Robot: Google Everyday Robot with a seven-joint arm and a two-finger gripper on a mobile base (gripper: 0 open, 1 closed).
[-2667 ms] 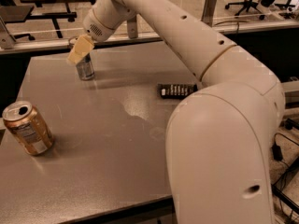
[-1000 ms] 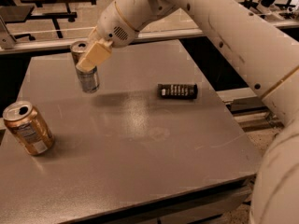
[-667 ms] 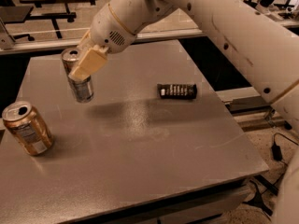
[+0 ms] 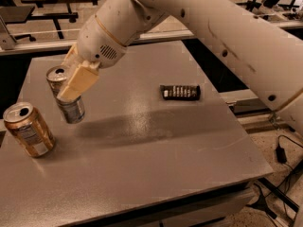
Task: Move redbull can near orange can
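My hand (image 4: 67, 85) is positioned over the left part of the grey counter (image 4: 156, 155), closed on the redbull can (image 4: 72, 109). One tan finger (image 4: 78, 81) lies across the upper front of the can body. The can's long axis is near vertical, with the silver top up and leaning slightly toward the left edge of the view. Its base is clear above the counter surface. The orange can (image 4: 29, 130) stands on the counter near the redbull can, to its lower left in the view, opening up, not touching it. A black rectangular object (image 4: 180, 92) lies flat, well apart to the right.
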